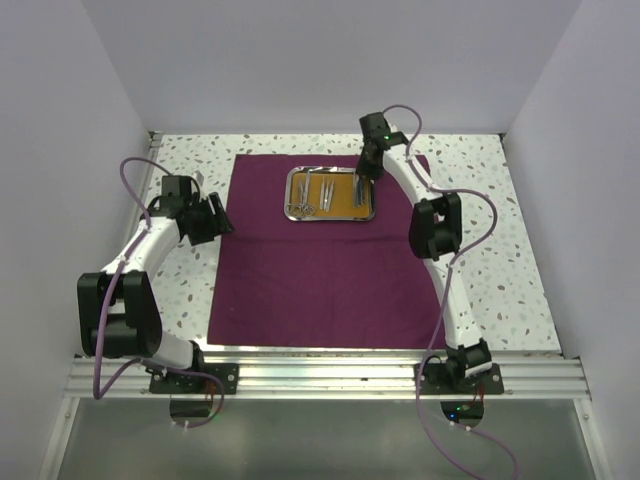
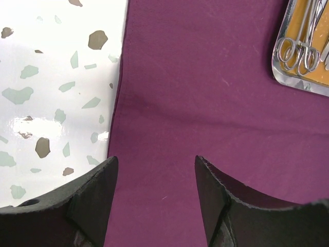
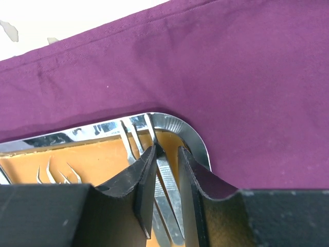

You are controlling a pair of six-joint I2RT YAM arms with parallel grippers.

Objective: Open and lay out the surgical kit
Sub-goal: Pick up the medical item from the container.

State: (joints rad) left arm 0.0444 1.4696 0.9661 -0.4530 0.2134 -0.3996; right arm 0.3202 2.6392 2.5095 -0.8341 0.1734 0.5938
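The right gripper (image 3: 167, 154) straddles a pair of tweezers (image 3: 165, 177) at the right end of the steel tray (image 3: 191, 135), grip impossible to confirm. The tray sits far on the purple cloth (image 3: 247, 77). The left gripper (image 2: 156, 164) hangs open over the cloth's left edge.

Count on the table:
- 1 purple cloth (image 1: 320, 280).
- 1 steel tray (image 3: 180, 125).
- 1 orange-brown liner (image 3: 77, 157).
- Ring-handled instruments (image 2: 300, 49): 4 finger rings visible, consistent with 2 pieces.
- Tweezers (image 3: 134, 138): at least 2 at the tray corner, and 4 fine curved tips (image 3: 67, 175) beyond them. The total cannot be confirmed.
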